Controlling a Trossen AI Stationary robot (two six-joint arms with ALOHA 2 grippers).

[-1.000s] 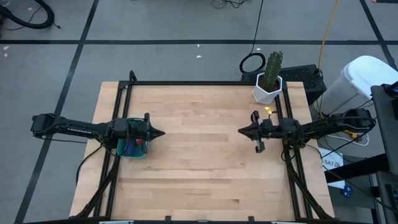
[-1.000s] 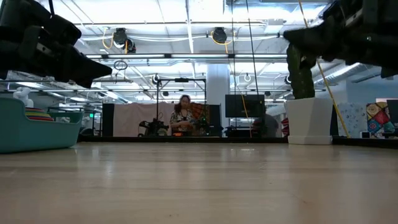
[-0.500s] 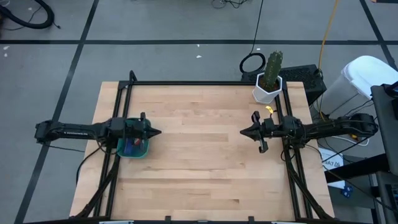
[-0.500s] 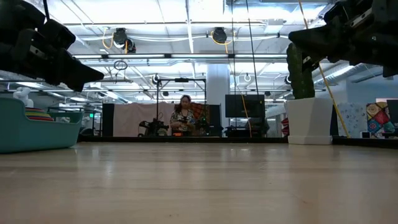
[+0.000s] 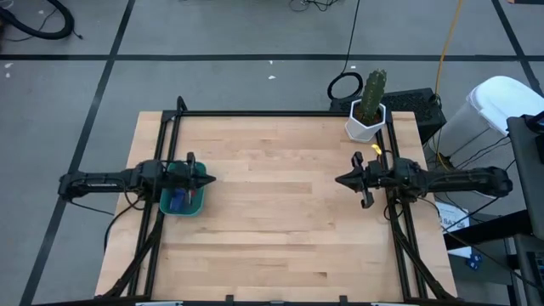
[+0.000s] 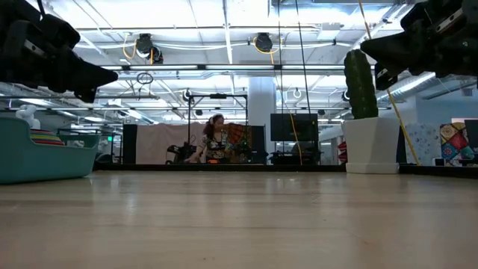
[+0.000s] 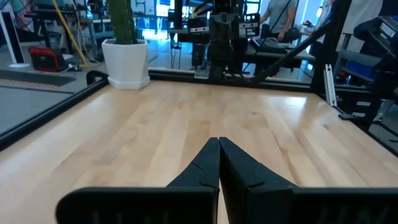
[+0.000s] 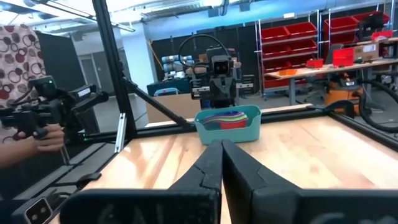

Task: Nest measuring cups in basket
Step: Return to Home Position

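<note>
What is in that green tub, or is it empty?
Not empty: the tub holds a stack of coloured cups, their rims showing over its edge.

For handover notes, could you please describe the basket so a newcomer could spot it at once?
At the left of the wooden table, under the left hand, sits a teal rectangular basket. Unlike the white cactus pot, it holds nested colourful measuring cups.
</note>
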